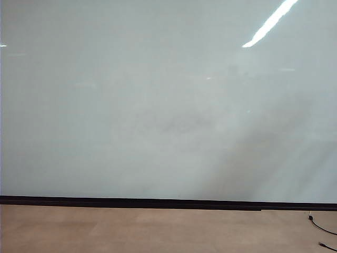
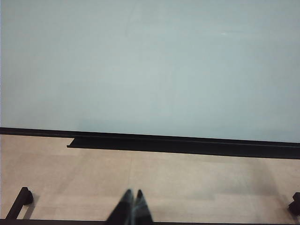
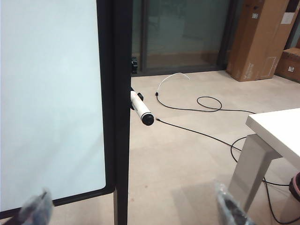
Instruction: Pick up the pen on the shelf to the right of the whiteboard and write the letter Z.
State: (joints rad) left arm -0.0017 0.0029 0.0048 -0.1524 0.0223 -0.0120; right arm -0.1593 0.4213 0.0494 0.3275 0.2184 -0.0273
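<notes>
The whiteboard (image 1: pixel 158 105) fills the exterior view, with a black strip along its bottom edge; neither gripper shows there. The letter Z is out of view. In the right wrist view the pen (image 3: pixel 139 106), white with a black end, sticks out from a small black shelf on the board's black side frame (image 3: pixel 121 117). My right gripper (image 3: pixel 131 207) is open and empty, well short of the pen, its blurred fingertips (image 3: pixel 36 209) wide apart on either side of the frame. My left gripper (image 2: pixel 133 196) is shut and empty, low over the tan floor, facing the whiteboard (image 2: pixel 150 65).
A white table (image 3: pixel 276 126) stands near the right gripper. Black cables (image 3: pixel 206 105) trail over the floor, and cardboard boxes (image 3: pixel 255 37) stand by a glass door. A black ledge (image 2: pixel 187 145) runs under the board. Another cable (image 1: pixel 321 227) lies at the exterior view's corner.
</notes>
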